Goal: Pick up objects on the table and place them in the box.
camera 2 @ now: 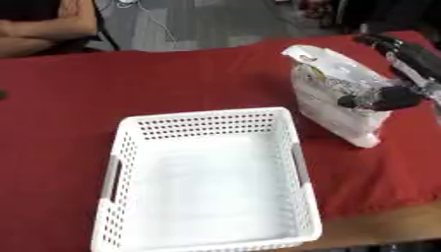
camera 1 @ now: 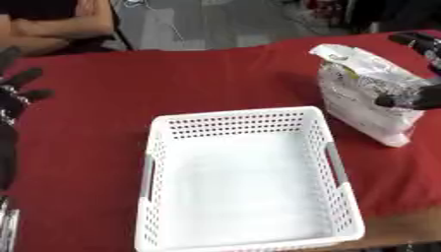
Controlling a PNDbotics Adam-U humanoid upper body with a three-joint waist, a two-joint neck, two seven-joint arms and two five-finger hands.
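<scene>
The bag (camera 2: 340,101), white crinkly plastic, stands just right of the empty box (camera 1: 245,182) on the red tabletop (camera 1: 95,113); it looks light, soft and slippery, best taken across its middle. The right hand (camera 2: 383,97) is still open round it there. The left hand (camera 1: 15,93) idles with fingers relaxed at the left edge. Only the box's right wall stands between.

Open red cloth (camera 2: 172,83) left of the bag (camera 2: 331,106) (basket (camera 2: 129,133) nearer, unobstructed above).
</scene>
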